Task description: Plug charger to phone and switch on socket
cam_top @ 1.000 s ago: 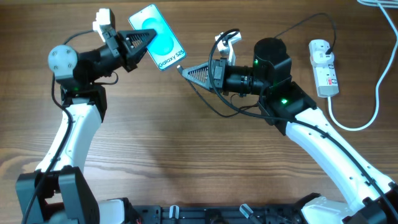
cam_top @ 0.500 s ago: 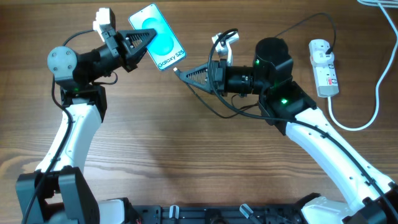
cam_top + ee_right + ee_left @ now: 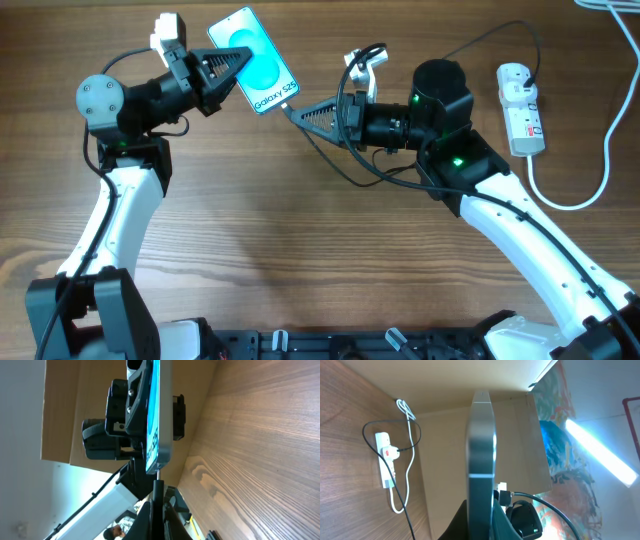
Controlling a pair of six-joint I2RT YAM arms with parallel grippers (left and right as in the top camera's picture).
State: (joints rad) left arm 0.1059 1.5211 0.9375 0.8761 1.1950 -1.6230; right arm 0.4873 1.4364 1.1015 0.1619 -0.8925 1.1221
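Honestly, left gripper [image 3: 232,62] clamps the phone [image 3: 262,72], right gripper [image 3: 294,112] pinches the charger [image 3: 158,491] plug at the port: line it up square, push straight.

overhead evenly lit and sharp, just soft faint shadows on the table [image 3: 300,260], left wrist view has a blown-out light strip [image 3: 602,452] glaring on the right, phone [image 3: 481,450] edge close up and kinda soft, right wrist view crisp on the wood grain, washed-out pale background on the left
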